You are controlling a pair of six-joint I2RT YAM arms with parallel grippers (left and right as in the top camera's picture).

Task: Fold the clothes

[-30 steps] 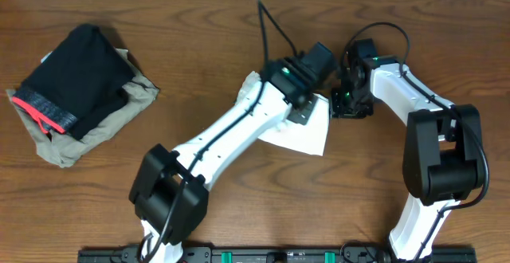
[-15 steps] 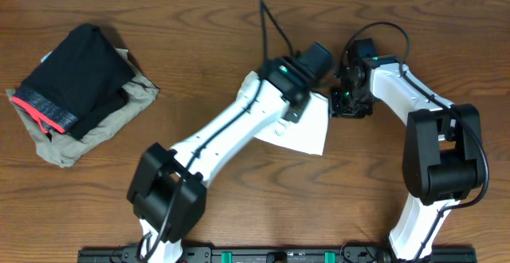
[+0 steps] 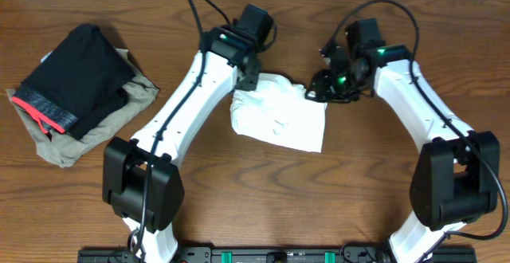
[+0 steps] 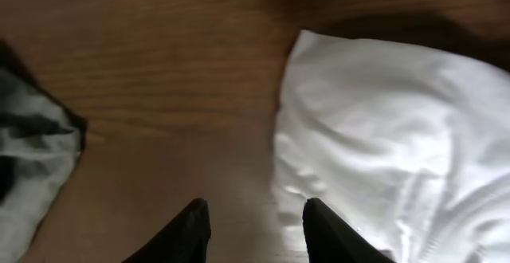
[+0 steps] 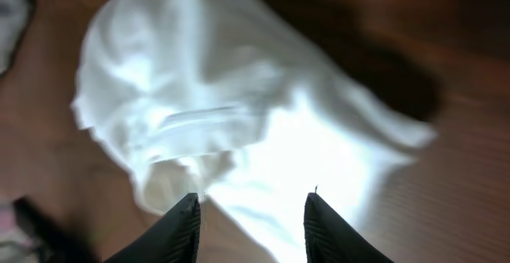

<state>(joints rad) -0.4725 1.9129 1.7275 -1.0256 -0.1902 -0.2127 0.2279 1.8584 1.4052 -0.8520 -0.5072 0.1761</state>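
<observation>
Brown wood-grain surface, seen from above. At far left we note a folded black garment with a red-pink band lying on a folded tan garment, well apart from the work. Left fingers stand apart and empty over bare wood, just beside one edge of the white short-sleeved T-shirt, which lies rumpled mid-surface with its top edge bunched. Right fingers sit at its upper right corner; they are open above it and pinch no cloth. Risks, in our judgement: the left fingers close on wood and miss the hem; a one-sided pull from the right drags the shirt askew; bunched layers get caught together.
</observation>
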